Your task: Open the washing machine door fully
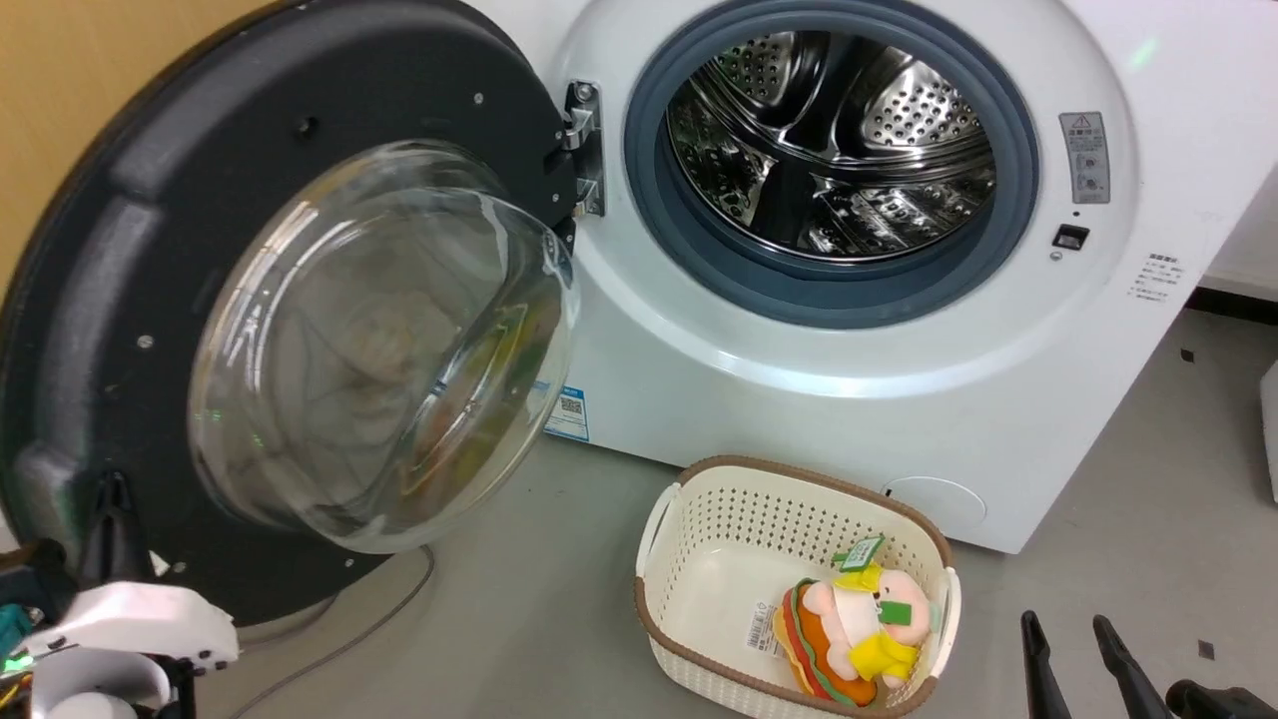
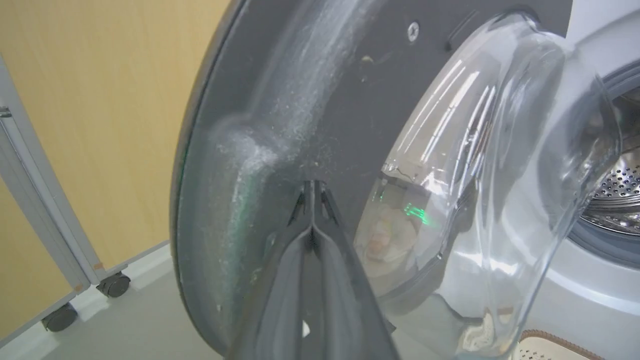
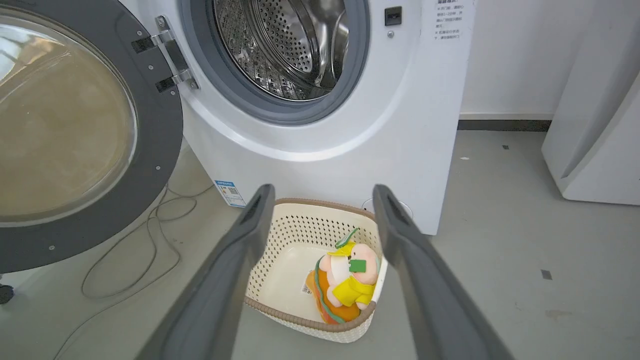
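Grey floor, left fingers clenched (tips seemingly touching washing machine door), right fingers released.

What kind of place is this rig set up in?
Probably a laundry corner staged in a lab or test room, not a home: a front-loading washing machine with its door open, a basket holding a plush toy on grey floor, and a partition on castors.

Grey floor runs along the bottom of the frame. The white washing machine stands on it at upper right. A cream basket sits just in front, bottom centre, and a thin cable snakes across the lower left.
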